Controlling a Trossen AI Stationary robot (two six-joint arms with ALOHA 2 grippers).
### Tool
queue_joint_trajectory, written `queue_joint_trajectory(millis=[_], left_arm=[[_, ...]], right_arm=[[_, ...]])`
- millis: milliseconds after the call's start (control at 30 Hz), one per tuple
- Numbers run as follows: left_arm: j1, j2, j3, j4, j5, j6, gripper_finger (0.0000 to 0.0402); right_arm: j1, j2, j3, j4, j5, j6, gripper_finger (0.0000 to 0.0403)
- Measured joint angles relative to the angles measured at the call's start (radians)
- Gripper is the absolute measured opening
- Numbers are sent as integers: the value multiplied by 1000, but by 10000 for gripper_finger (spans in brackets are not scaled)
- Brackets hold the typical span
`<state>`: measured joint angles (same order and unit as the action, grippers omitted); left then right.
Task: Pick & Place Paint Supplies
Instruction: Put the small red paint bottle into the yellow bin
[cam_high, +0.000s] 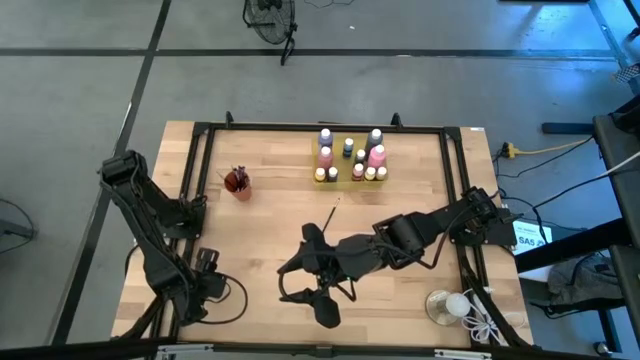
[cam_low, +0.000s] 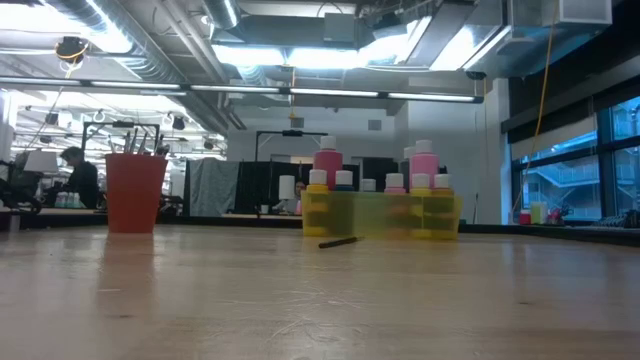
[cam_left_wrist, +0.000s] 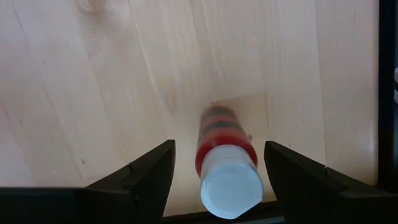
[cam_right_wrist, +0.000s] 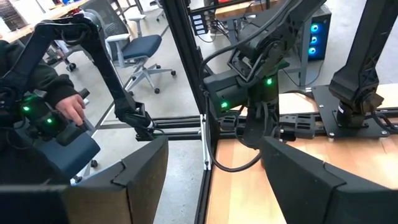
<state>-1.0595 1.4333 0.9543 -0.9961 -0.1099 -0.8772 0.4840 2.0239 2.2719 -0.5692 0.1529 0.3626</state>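
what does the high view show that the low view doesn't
Only the high view: the left arm at the table's left edge, the right arm stretched toward the middle, and the clear round dish with a white ball near the right corner.

Only the low view: the room behind the table, with ceiling lights and a seated person far off.

Both: the red cup, the cluster of white-capped paint bottles, the loose paintbrush, and the wooden table.
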Motion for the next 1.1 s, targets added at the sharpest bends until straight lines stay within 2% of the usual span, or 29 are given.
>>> queue_joint_trajectory(millis=[167, 500, 733, 1100], left_arm=[[0, 23, 0, 5, 23, 0, 242], [0, 50, -4, 10, 3, 0, 242], [-7, 51, -92, 126, 68, -23, 241], [-6, 51, -114, 161, 57, -6, 205]], right_arm=[[4, 0, 0, 5, -9, 0, 261], [8, 0, 0, 5, -11, 0, 261], [13, 0, 0, 5, -10, 0, 261], [16, 0, 0, 13, -7, 0, 261]])
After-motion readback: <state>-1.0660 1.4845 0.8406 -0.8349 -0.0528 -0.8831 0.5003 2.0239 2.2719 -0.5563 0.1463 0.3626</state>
